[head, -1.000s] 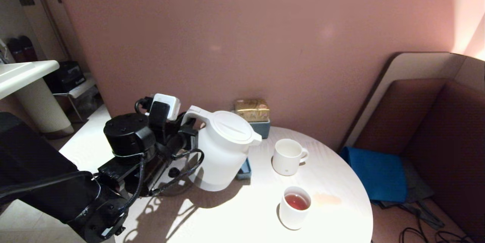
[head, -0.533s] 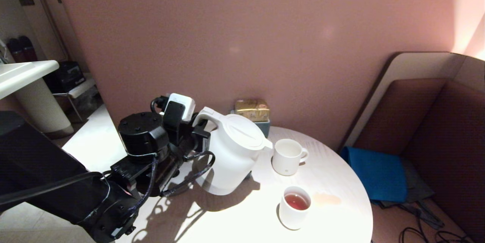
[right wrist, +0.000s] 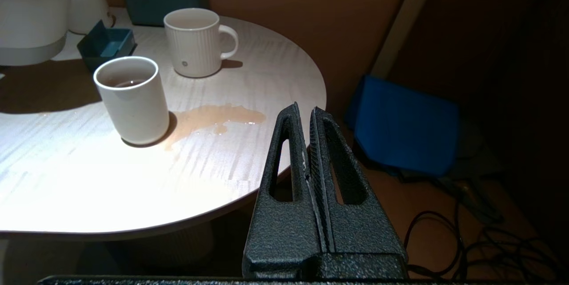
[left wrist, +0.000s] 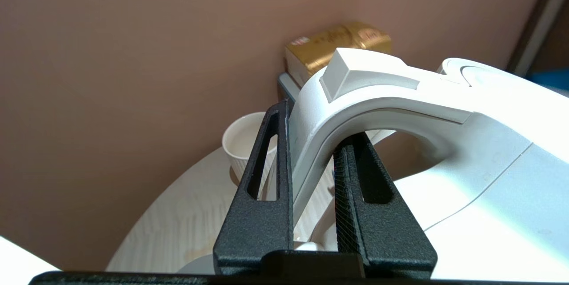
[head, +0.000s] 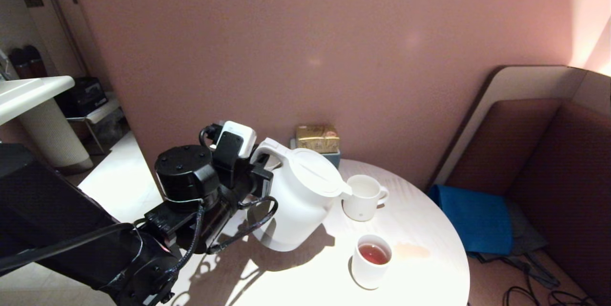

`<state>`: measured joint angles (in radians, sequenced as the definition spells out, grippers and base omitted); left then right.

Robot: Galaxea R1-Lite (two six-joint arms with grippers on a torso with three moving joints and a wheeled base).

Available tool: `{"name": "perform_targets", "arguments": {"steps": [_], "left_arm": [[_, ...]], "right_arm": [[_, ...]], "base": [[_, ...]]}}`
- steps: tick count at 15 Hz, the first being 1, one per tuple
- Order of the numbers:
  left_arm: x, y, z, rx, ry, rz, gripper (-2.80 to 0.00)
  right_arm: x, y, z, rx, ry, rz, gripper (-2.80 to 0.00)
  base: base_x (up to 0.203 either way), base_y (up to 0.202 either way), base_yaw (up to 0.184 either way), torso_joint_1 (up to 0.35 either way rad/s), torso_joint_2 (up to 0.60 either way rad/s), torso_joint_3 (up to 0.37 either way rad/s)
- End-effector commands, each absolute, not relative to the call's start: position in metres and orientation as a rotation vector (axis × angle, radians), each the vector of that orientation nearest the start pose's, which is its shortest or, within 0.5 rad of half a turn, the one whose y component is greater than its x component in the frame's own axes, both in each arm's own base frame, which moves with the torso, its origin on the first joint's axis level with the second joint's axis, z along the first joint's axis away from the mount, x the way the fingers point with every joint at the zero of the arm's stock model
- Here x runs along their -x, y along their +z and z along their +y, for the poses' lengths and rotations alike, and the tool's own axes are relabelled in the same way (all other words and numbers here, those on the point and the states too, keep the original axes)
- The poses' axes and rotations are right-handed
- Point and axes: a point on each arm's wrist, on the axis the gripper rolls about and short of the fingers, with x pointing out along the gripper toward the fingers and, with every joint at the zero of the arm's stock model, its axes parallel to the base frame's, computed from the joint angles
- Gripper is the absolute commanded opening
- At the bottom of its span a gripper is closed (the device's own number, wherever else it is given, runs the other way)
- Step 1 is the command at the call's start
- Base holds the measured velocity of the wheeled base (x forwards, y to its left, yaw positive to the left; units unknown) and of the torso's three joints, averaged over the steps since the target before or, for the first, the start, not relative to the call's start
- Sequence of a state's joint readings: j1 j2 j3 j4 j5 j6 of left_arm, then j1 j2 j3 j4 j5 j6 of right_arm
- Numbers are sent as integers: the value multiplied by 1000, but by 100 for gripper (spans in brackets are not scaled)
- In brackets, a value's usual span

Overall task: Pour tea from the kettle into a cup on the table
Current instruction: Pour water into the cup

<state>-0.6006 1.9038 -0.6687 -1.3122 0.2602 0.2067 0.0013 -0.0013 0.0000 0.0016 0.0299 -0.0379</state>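
Clamped on the loop handle of the kettle (head: pixel 298 201), the left tool (left wrist: pixel 311 174) has its two black fingers (left wrist: pixel 262 196) closed on either side of the handle's arch, as is shown plainly from the left wrist. The kettle is held near the desk's left edge, tilted so that its spout leans toward the far right, and that spout is seen just beside the rim of the handled mug (head: pixel 363 197), which stands toward the far edge of the desk (head: pixel 429 268). The cup (head: pixel 371 260) that the task names stands closer to the near right edge, well apart from the spout, with reddish-brown tea (head: pixel 373 253) already lying in it and a pale spill (right wrist: pixel 213 118) spread on the desk beside it. The coming move is judged to turn on this relation: the cup lies toward the desk's near edge from the spout, not ahead of it, so the spout would have to be brought back over the cup before any further tilt is given. The left arm is the nearer one and has the load. The right tool (right wrist: pixel 310 160) is parked off the desk's right edge, fully closed, with nothing held.
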Motion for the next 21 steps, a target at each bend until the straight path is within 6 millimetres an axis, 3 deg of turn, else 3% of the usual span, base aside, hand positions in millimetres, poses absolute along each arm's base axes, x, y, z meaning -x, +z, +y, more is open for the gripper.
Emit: {"name": "perform_targets", "arguments": {"steps": [1,9,17,21], "left_arm": [[-274,148,-185,-201,-341,-107,-280],[-262,135,-210,-273,-373,-91,-280],[-265,142,-217,-319,-365,-128,-280],[-264,143,-218,-420,-374,-108,-280]], "right_arm": [[23,75,1,38,32,1,-280],[23,75,1,38,32,1,-280],[23,75,1,38,32,1,-280],[23,75,1,38,32,1,-280]], "base": [[0,0,0,0,0,0],[0,0,0,0,0,0],[0,0,0,0,0,0],[0,0,0,0,0,0]]}}
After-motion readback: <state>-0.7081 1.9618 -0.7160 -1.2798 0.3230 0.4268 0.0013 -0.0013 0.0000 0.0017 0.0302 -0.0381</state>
